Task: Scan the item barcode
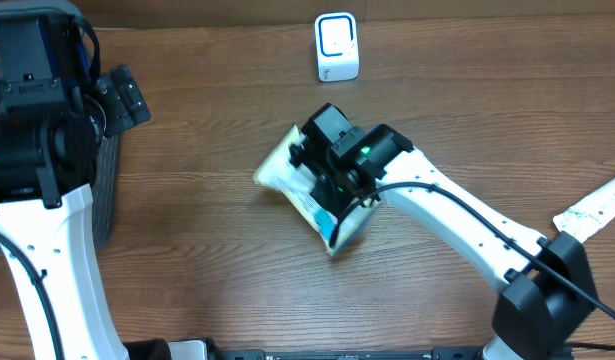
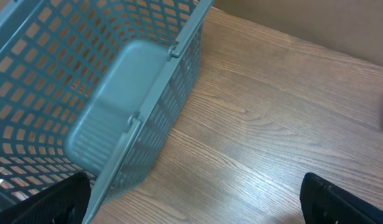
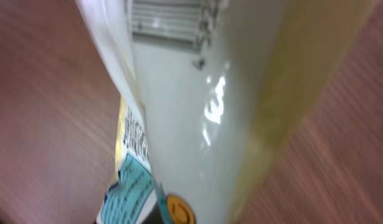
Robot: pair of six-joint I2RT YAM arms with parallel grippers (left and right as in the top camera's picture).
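The item (image 1: 283,170) is a pale white and yellow packet with a blue label, held tilted above the middle of the table. My right gripper (image 1: 330,190) is shut on it from the right. In the right wrist view the packet (image 3: 197,112) fills the middle of the frame, with a barcode (image 3: 166,22) at its top edge and the blue label (image 3: 130,190) low down; my fingers are hidden behind it. The white scanner (image 1: 337,47) stands at the back, apart from the packet. My left gripper (image 2: 197,208) stays open at the far left, its fingers (image 2: 54,202) empty.
A grey-blue mesh basket (image 2: 116,106) lies under my left arm by the table's left side, and its rim (image 1: 107,190) shows beside the arm from above. A white strip (image 1: 592,208) lies at the right edge. Bare wood surrounds the packet.
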